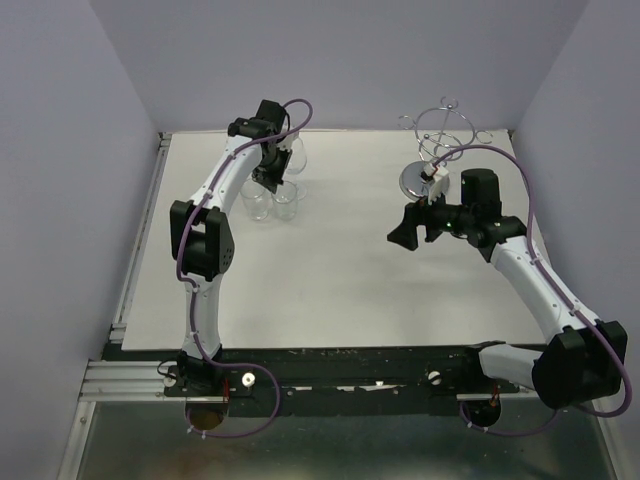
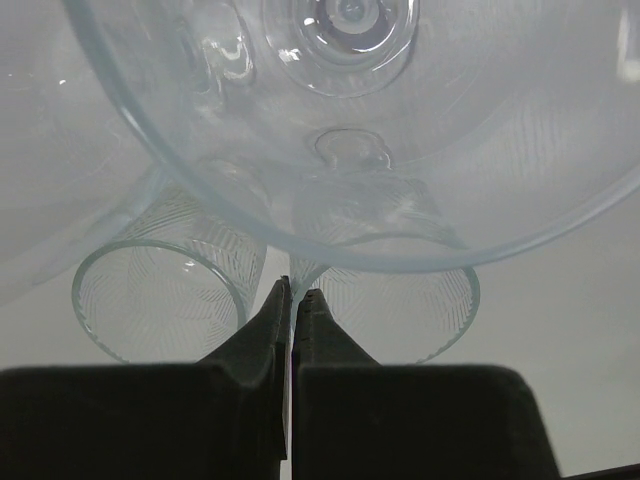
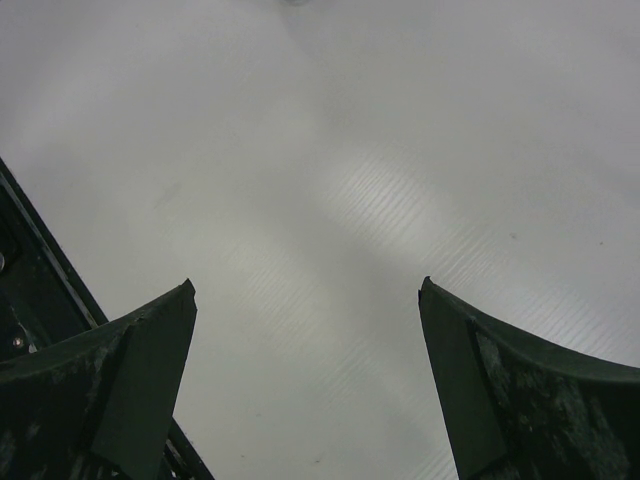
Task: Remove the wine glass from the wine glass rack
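Note:
The wine glass [image 2: 420,190] fills the left wrist view, its bowl close to the camera and its rim curving across just above my fingertips. My left gripper [image 2: 296,290] is shut. In the top view the left gripper [image 1: 270,178] is at the back left with the wine glass [image 1: 293,150] beside it, far from the wine glass rack [image 1: 440,128]. The chrome rack stands at the back right on its disc base [image 1: 413,181], and I see no glass on its rings. My right gripper [image 1: 412,228] is open and empty, just front-left of the rack's base; in the right wrist view the gripper [image 3: 305,290] has only bare table below it.
Two clear etched tumblers [image 1: 256,202] [image 1: 286,200] stand on the white table just in front of the left gripper. They show under the wine glass in the left wrist view [image 2: 160,300] [image 2: 400,310]. Lilac walls enclose the table on three sides.

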Robot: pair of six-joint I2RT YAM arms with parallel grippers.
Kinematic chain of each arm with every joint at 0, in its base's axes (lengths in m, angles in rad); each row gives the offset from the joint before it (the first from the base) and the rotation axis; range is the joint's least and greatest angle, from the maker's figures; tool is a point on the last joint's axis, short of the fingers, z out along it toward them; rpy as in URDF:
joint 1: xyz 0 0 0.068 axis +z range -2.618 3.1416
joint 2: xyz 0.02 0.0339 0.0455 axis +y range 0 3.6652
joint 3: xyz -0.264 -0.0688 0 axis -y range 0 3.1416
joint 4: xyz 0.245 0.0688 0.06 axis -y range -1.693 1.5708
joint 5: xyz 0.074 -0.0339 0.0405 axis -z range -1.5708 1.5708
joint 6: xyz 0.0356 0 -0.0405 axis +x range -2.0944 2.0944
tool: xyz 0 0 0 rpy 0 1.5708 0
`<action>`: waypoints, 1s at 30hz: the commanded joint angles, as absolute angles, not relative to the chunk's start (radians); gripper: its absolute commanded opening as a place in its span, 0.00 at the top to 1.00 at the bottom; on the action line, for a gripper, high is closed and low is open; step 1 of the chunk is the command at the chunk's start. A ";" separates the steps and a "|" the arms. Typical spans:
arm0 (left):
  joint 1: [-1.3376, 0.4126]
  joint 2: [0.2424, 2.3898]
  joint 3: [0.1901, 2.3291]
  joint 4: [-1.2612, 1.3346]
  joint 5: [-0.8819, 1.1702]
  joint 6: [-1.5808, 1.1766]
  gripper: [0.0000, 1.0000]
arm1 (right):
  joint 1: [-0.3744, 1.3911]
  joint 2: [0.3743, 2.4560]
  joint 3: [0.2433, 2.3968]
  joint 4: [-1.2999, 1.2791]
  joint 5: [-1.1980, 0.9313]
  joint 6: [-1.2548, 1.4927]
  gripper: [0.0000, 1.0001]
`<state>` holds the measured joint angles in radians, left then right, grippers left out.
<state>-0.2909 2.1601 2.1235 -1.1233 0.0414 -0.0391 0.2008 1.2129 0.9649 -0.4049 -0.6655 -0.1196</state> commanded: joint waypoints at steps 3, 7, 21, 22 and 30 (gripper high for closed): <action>-0.282 2.158 2.164 -1.097 0.009 -0.029 1.00 | 0.196 1.224 0.979 -0.393 -0.655 -0.115 0.00; -0.281 2.163 2.164 -1.094 0.008 -0.020 1.00 | 0.196 1.224 0.976 -0.391 -0.653 -0.110 0.00; -0.278 2.175 2.163 -1.097 0.048 0.029 1.00 | 0.198 1.220 0.968 -0.394 -0.657 -0.117 0.00; -0.278 2.175 2.161 -1.095 0.048 0.029 1.00 | 0.198 1.221 0.968 -0.394 -0.658 -0.117 0.00; -0.278 2.183 2.166 -1.091 0.061 0.035 0.91 | 0.196 1.223 0.963 -0.394 -0.658 -0.120 0.00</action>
